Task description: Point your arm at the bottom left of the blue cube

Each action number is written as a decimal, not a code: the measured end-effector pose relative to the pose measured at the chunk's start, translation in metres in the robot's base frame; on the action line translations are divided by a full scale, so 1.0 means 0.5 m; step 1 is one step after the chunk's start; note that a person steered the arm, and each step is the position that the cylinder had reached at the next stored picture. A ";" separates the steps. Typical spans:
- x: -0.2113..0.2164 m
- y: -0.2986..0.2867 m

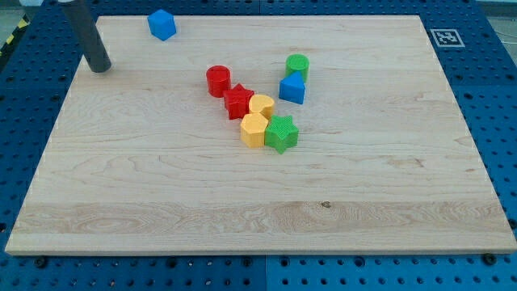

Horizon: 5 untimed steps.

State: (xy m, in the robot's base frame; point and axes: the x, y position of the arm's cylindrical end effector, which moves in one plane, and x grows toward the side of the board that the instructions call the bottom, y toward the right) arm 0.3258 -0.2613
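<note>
Camera view, wooden board (161,202), blue pegboard (501,121) around, blue cube (161,24) top left

You see a pale wooden board (161,194) carrying a blue cube (161,24) near the view's top left, well apart from the middle cluster: red cylinder (217,81), red star (237,102), yellow heart-shaped block, yellow hexagonal block (254,129), green star (282,133), blue triangular block (292,88), green cylinder (297,65).

Light is bright, even and diffuse over the pale tabletop (161,186), with no glare. The blocks throw only short, soft shadows close to their bases. Focus is sharp across the view; the rod at 10 o'clock looks slightly soft at the frame edge.
</note>
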 end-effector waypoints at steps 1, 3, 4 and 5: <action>0.000 -0.001; 0.071 -0.001; 0.108 -0.001; 0.114 -0.001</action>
